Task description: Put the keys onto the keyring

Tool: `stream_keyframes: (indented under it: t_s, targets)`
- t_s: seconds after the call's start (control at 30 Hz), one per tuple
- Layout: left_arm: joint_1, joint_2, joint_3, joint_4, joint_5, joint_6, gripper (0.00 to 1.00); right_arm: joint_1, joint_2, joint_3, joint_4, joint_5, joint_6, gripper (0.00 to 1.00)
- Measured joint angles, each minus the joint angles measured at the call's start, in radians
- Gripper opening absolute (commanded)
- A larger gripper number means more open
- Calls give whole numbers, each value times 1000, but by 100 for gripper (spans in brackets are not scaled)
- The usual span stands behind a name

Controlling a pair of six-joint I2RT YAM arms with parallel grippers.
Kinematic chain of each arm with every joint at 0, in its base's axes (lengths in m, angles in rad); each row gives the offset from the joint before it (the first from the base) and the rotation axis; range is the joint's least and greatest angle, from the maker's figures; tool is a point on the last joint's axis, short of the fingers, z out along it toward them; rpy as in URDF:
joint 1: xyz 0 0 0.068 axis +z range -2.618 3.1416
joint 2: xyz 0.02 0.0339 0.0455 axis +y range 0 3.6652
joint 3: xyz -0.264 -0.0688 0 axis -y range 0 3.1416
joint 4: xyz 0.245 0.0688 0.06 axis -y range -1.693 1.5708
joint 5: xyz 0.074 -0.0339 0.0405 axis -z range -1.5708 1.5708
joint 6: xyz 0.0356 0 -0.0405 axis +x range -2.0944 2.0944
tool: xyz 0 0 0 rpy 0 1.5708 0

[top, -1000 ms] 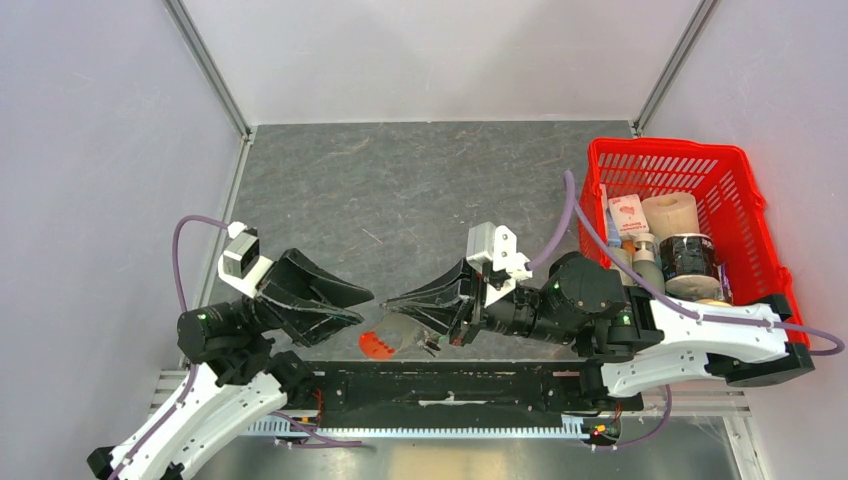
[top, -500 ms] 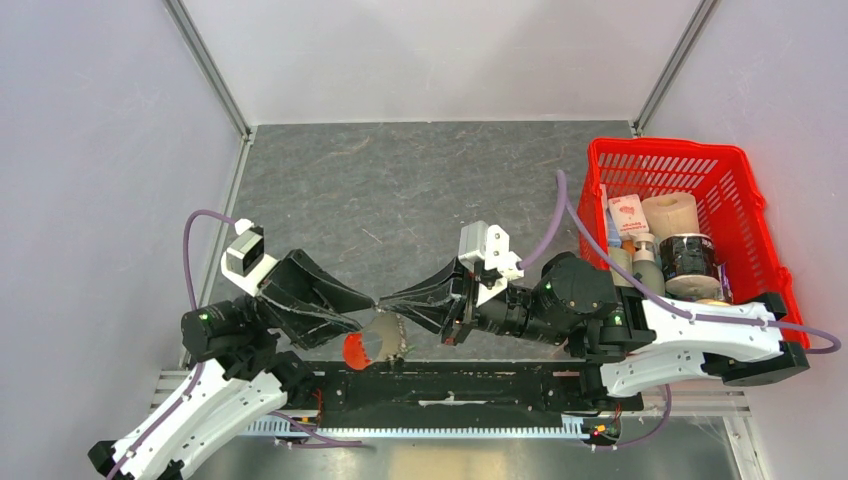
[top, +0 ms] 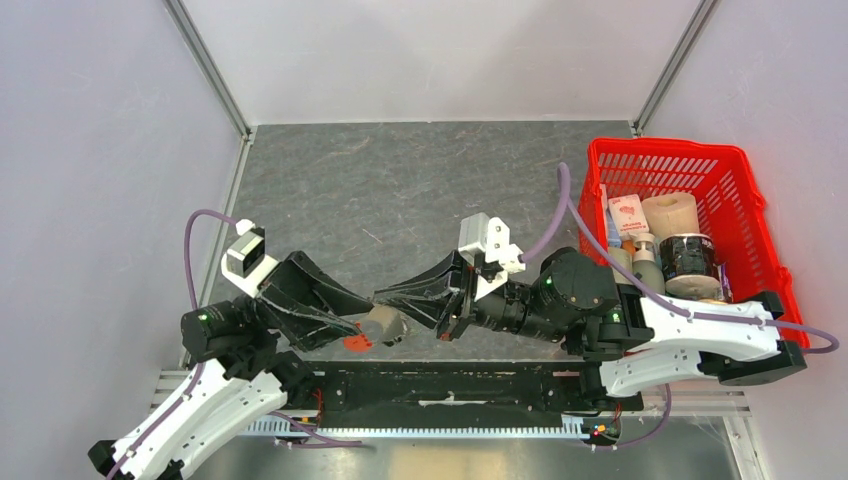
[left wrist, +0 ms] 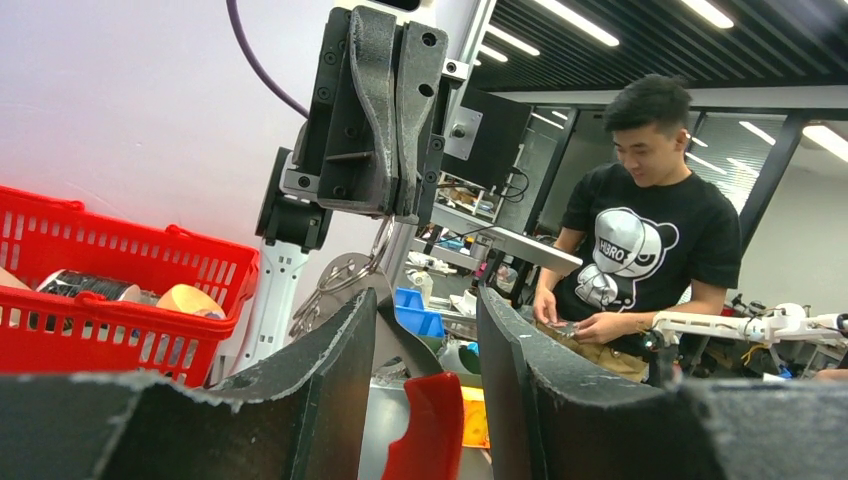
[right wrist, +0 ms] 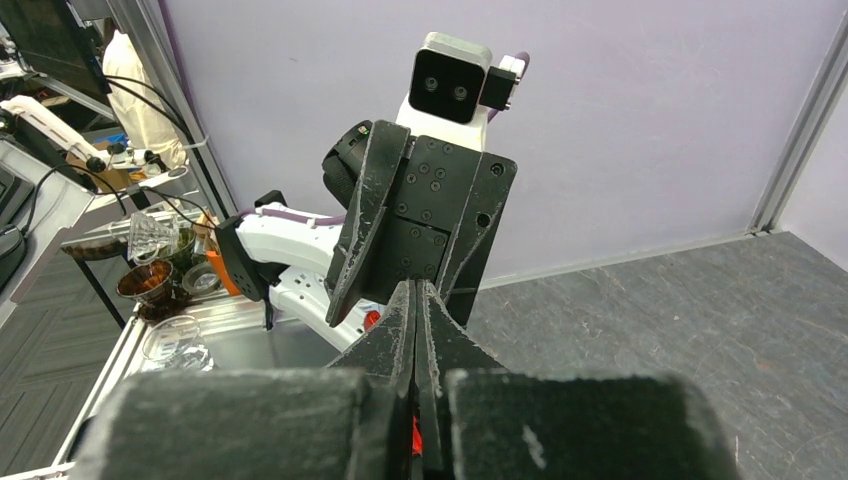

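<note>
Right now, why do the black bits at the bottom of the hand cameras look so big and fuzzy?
Left wrist view: the left gripper fingers sit right at the lens, so they loom huge and soft. Right wrist view: the right gripper fingers blur likewise, while the left gripper beyond looks sharp. Top external view: even light, all crisp.

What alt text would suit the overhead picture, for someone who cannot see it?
Two black robot grippers meet tip to tip near the front edge of a grey table: the right gripper, shut, holds the red-fobbed keyring beside the open left gripper. A red basket of household items sits at right.
</note>
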Motion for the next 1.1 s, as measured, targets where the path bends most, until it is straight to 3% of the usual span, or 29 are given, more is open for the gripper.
stream_keyframes:
  t_s: [0.67,0.8,0.93,1.0,1.1]
  targets:
    - [0,10,0,0,0,-1,47,0,25,24,35,-26,12,0]
    - [0,10,32,-91,9,21,46,0,13,10,28,4,14,0]
    - [0,-72,83,-307,1,118,49,0,-71,-121,0,91,45,21]
    - [0,-130,91,-386,-9,164,48,-3,-100,-190,-26,143,69,45]
    - [0,-156,120,-466,-10,222,48,-22,-97,-256,-79,222,128,69]
